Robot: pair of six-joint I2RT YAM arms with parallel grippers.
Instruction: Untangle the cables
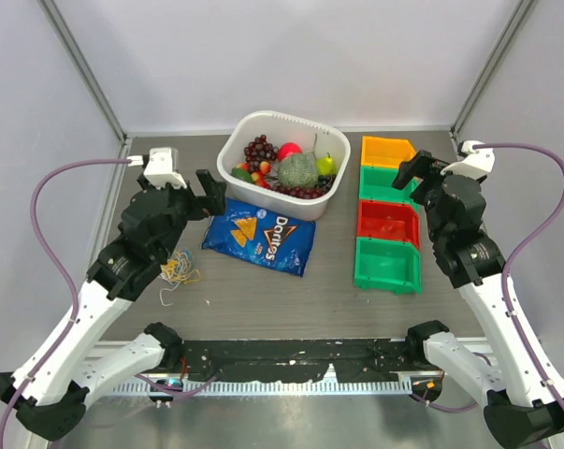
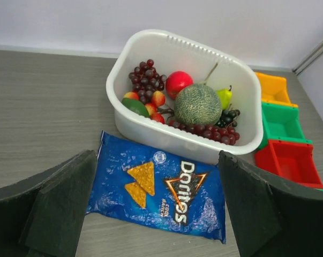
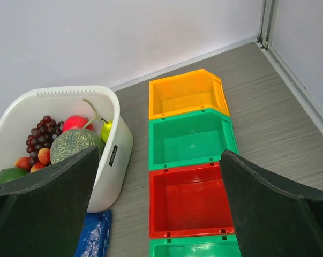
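The cables (image 1: 179, 271) lie as one small loopy bunch of thin yellow, white and blue cords on the table at the left, partly hidden under my left arm; neither wrist view shows them. My left gripper (image 1: 209, 194) hangs open beyond and to the right of the bunch, above the near edge of a chip bag, with nothing between its fingers (image 2: 59, 203). Over the row of bins at the right, my right gripper (image 1: 415, 174) is open and empty too, its fingers (image 3: 268, 198) framing the red bin.
A blue Doritos bag (image 1: 260, 237) lies flat in the middle. Behind it stands a white basket (image 1: 291, 204) of fruit. At the right is a row of bins: orange (image 1: 386, 152), green (image 1: 379, 187), red (image 1: 387, 224), green (image 1: 387, 265).
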